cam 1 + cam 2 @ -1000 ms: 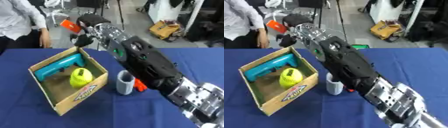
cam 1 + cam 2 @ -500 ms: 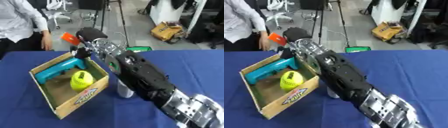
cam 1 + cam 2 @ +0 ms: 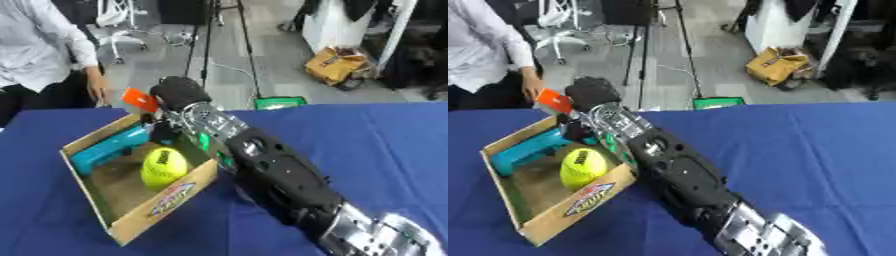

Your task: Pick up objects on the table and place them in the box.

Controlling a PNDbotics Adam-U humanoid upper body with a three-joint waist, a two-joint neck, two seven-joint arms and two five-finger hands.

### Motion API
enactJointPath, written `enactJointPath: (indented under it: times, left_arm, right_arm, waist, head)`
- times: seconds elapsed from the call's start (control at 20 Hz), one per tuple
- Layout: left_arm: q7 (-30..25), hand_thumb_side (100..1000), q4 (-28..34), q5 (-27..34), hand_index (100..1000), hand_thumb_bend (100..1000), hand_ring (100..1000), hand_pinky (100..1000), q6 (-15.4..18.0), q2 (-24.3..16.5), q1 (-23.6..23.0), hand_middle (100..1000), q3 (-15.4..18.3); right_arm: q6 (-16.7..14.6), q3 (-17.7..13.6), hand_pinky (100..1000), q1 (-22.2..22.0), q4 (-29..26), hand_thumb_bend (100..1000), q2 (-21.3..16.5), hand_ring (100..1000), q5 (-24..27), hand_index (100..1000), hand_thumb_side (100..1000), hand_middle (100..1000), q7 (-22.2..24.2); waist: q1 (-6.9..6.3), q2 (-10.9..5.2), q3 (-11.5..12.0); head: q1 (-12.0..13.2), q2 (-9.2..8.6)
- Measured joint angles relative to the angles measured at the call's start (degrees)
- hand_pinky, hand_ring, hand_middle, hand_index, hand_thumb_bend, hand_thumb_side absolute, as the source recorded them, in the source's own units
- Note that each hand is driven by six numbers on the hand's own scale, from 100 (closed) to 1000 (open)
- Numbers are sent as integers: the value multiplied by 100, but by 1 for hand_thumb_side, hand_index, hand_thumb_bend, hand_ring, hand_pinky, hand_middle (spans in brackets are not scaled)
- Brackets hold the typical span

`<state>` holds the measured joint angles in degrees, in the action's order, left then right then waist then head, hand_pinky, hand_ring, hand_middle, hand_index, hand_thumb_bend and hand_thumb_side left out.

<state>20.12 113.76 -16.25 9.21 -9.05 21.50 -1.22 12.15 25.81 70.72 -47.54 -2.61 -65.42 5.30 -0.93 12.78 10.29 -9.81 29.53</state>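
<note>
Right hand (image 3: 166,131) over the box's (image 3: 166,200) far wall, fingers hidden (grip unreadable); best released low, clear of the yellow ball (image 3: 164,167).

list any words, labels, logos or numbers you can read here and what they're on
Nothing here can be read as text.
Cardboard box: a red, white and blue diamond-shaped logo on its front wall, lettering too blurred to read.
Yellow ball inside the box: a dark printed mark, too blurred to read.
Right hand and teal tool: no text visible.
</note>
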Motion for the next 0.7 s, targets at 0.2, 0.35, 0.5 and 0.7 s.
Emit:
enactJointPath:
  times: [0.2,0.35,0.5,0.7]
  left_arm:
    - [1,1000,0,-1,842,100,919,1000,1,1,4,906,0]
    - [0,1000,0,-1,842,100,919,1000,1,2,11,906,0]
    - [-1,1000,0,-1,842,100,919,1000,2,3,12,907,-1]
    - [-5,1000,0,-1,842,100,919,1000,5,3,15,907,-1]
  right_arm:
    - [-36,-6,829,-82,19,100,65,841,-140,340,488,309,-151]
    - [-47,-37,829,-122,71,100,109,840,-182,340,491,310,-211]
    - [-61,-71,829,-151,133,100,159,841,-233,345,495,316,-250]
    - [-100,-78,832,-170,219,100,219,846,-298,390,537,356,-294]
  waist:
    - [-14,18,-2]
    - [-19,31,5]
    - [-19,34,31]
    - [-19,40,32]
  head:
    - [25,-48]
    - [26,-80]
    - [26,-87]
    - [26,-89]
